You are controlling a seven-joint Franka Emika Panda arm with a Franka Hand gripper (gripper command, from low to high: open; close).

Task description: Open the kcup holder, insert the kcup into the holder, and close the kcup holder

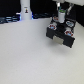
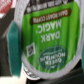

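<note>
A pale, plain counter (image 1: 30,55) fills the exterior view. The black kcup holder (image 1: 61,34) sits on it at about two o'clock; a white upright post (image 1: 25,11) stands at eleven o'clock.

Exterior view: low resolution and soft throughout, with edges smeared and no fine detail legible. Lighting is even and fairly bright across the pale table (image 1: 30,57), which reads slightly grey toward its near edge. The background strip is dark. The kcup holder (image 1: 60,33) is near black with little internal detail, and 1 faint, diffuse shadow lies on the table beside its base. Wrist view: the kcup (image 2: 47,37) fills the frame at very close range, with strong blur at the borders. Green lid colour is saturated, white lettering partly readable, and the pale rim shows mild glare.
</note>
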